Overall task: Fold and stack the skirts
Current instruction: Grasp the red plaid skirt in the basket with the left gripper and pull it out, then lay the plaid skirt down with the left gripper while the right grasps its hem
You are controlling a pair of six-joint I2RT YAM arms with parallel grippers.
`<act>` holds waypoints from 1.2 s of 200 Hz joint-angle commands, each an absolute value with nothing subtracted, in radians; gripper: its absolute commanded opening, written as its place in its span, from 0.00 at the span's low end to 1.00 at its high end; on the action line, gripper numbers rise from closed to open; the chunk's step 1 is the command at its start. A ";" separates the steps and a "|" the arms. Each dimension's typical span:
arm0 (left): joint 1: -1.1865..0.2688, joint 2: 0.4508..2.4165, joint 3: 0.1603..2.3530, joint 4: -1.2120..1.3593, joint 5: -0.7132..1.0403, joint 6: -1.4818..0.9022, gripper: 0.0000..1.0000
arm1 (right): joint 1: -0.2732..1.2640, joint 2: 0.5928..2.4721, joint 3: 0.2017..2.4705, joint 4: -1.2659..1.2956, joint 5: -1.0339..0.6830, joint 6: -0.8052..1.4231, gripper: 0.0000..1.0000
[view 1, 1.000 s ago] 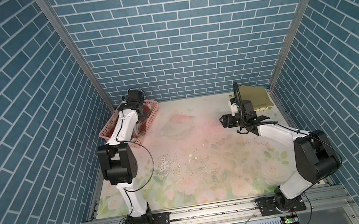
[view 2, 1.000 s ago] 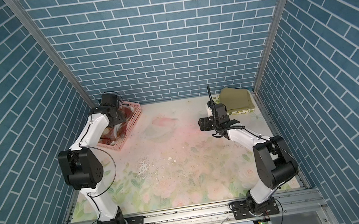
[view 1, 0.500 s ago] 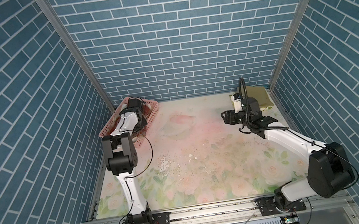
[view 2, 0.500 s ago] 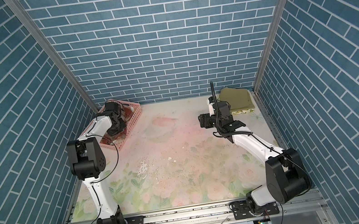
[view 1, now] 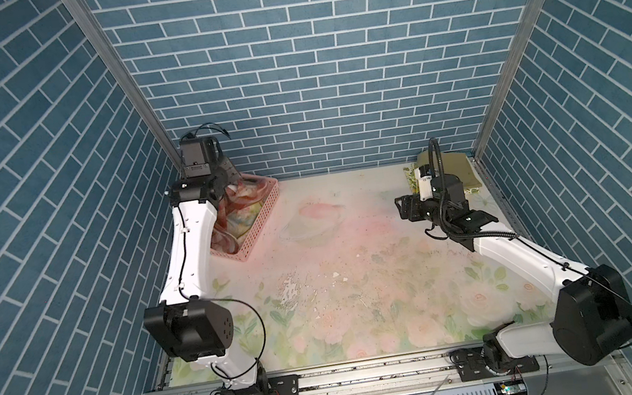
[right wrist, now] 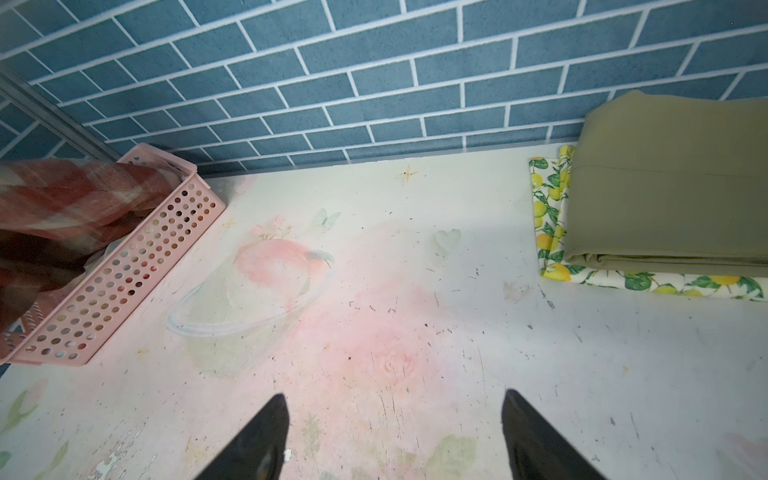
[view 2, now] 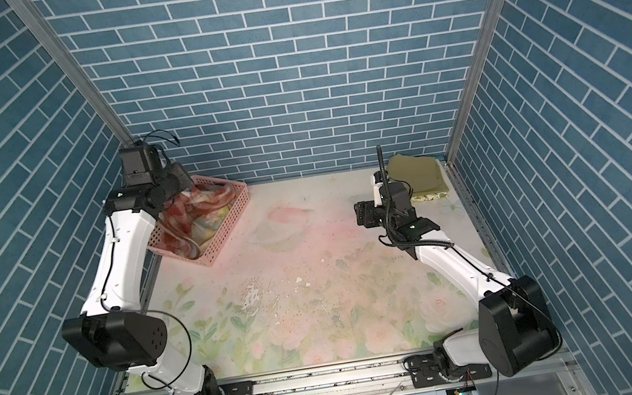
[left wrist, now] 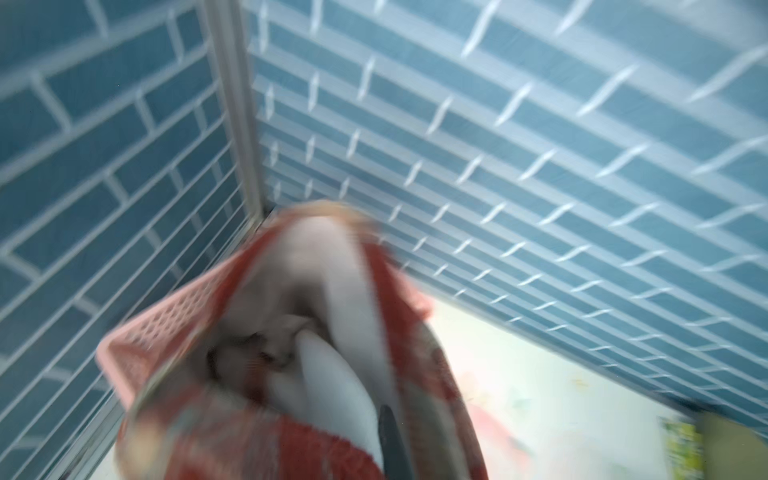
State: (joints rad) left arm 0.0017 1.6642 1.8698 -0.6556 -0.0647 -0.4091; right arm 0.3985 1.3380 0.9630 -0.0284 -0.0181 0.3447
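Observation:
My left gripper (view 1: 228, 176) (view 2: 181, 179) is shut on the rust-red and cream plaid skirt (view 1: 238, 201) (view 2: 181, 214) and holds it up over the pink basket (view 1: 263, 213). In the blurred left wrist view the plaid skirt (left wrist: 291, 440) wraps round the left gripper (left wrist: 388, 415). A pastel floral skirt (view 1: 245, 219) (view 2: 212, 221) lies in the basket. At the back right the folded olive skirt (view 1: 454, 170) (right wrist: 673, 178) rests on the lemon-print skirt (right wrist: 547, 216). My right gripper (view 1: 404, 209) (right wrist: 395, 399) hovers open and empty over the table, left of that stack.
The basket (right wrist: 124, 270) stands in the back left corner against the blue brick walls. The faded rose-printed table covering (view 1: 339, 287) spreads over the whole table, worn and flaked in the middle. Metal rails run along the front edge.
My left gripper went down into the basket, shut on the plaid skirt and has risen with it. The right gripper stays nearly in place, still open.

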 commanded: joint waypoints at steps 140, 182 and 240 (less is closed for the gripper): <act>-0.658 1.467 1.981 -0.596 -0.002 -0.224 0.00 | 0.397 0.936 0.827 -0.153 0.246 0.415 0.82; -0.509 1.575 1.839 -0.606 -0.068 -0.289 0.00 | 0.397 0.957 0.834 -0.189 0.235 0.402 0.84; -0.432 1.923 2.033 -0.851 -0.127 -0.319 0.85 | 0.397 1.040 0.870 -0.329 0.169 0.385 0.89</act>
State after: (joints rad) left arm -0.4206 1.9190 2.0148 -0.7422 -0.0925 -0.3077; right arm 0.3985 1.0092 0.8532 -0.2260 0.2062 0.3950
